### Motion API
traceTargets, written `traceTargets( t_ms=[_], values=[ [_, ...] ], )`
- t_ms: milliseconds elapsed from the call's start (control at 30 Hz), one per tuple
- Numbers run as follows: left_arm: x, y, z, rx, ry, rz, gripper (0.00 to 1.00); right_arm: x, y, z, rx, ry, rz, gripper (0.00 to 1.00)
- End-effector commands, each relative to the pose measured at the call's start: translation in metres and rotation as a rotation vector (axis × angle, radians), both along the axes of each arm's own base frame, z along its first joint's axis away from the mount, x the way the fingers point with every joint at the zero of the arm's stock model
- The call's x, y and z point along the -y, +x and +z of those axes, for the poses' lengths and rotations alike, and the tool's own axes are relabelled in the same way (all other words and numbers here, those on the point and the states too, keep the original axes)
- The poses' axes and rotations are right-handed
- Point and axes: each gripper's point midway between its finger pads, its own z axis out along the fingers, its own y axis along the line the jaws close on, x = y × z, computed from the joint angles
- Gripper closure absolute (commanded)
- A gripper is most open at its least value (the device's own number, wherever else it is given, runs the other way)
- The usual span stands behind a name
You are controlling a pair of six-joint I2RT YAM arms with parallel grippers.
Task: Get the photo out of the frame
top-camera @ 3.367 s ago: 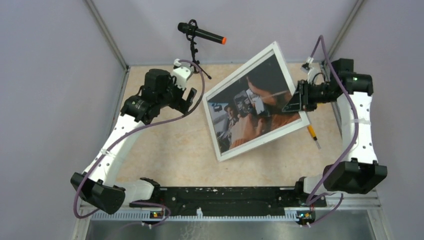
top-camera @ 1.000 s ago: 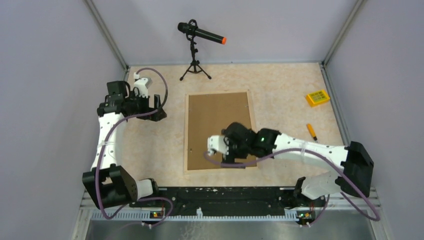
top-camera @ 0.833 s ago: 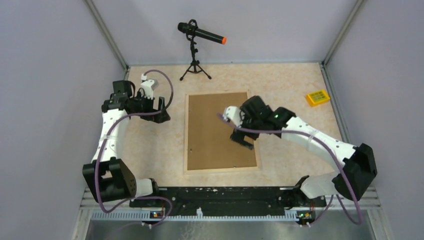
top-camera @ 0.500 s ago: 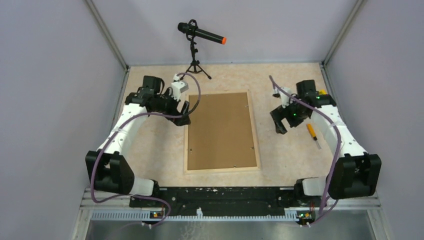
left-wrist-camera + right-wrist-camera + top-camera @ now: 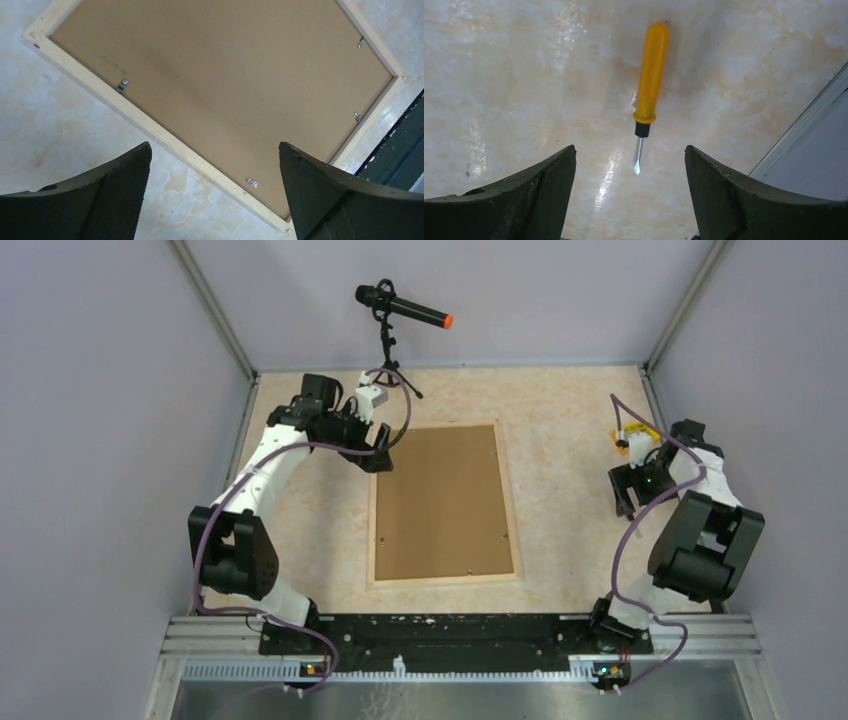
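Observation:
The frame (image 5: 440,502) lies face down in the middle of the table, brown hardboard back up (image 5: 225,75), with small metal clips (image 5: 251,182) along its pale wood rim. The photo is hidden beneath the backing. My left gripper (image 5: 379,453) (image 5: 215,145) hovers open above the frame's far left corner, holding nothing. My right gripper (image 5: 627,502) (image 5: 629,147) is open over the table at the right, well away from the frame. An orange-handled screwdriver (image 5: 650,85) lies on the table below it, its tip between the fingers in that view.
A microphone on a small tripod (image 5: 400,310) stands at the back of the table. A yellow box (image 5: 645,430) lies at the far right, behind the right arm's cable. Enclosure walls border the table left and right.
The frame, earlier held up with its picture showing, now lies face down. My right arm swung off the backing to the right, over the screwdriver. My left gripper moved in to the frame's far left corner.

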Motion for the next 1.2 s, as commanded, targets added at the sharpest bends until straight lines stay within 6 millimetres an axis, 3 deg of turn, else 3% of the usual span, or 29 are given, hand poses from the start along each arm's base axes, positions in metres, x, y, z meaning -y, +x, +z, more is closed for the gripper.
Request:
traceTargets(
  t_ms=[0, 133, 367, 467, 533, 600, 700, 833, 1033, 1167],
  values=[
    [0.009, 0.021, 0.025, 0.089, -0.040, 0.001, 0.02, 0.026, 0.023, -0.016, 0.060, -0.072, 0.042, 0.26],
    [0.008, 0.025, 0.021, 0.082, -0.031, 0.014, 0.01, 0.033, 0.018, -0.042, 0.029, -0.088, 0.064, 0.38],
    [0.007, 0.027, 0.017, 0.082, -0.024, 0.026, 0.02, 0.032, 0.002, -0.084, -0.015, -0.104, 0.081, 0.49],
    [0.009, 0.027, 0.018, 0.082, -0.040, 0.033, 0.02, 0.034, 0.003, -0.091, -0.003, -0.118, 0.081, 0.65],
    [0.011, 0.026, 0.020, 0.078, -0.060, 0.036, 0.02, 0.032, 0.009, -0.085, 0.021, -0.103, 0.077, 0.83],
    [0.015, 0.026, 0.025, 0.077, -0.083, 0.036, 0.02, 0.027, 0.017, -0.072, 0.046, -0.070, 0.080, 0.98],
    [0.018, 0.025, 0.034, 0.074, -0.117, 0.045, 0.01, 0.016, 0.038, -0.038, 0.110, -0.022, 0.106, 1.00],
    [0.023, 0.028, 0.053, 0.070, -0.150, 0.055, 0.02, -0.021, 0.059, 0.011, 0.184, 0.029, 0.198, 1.00],
    [0.039, 0.018, 0.076, -0.066, -0.253, 0.015, 0.02, -0.124, 0.075, 0.090, 0.333, 0.048, 0.456, 1.00],
    [0.056, -0.004, 0.089, -0.197, -0.402, -0.008, 0.02, -0.214, 0.073, 0.132, 0.450, 0.034, 0.656, 1.00]
  ],
)
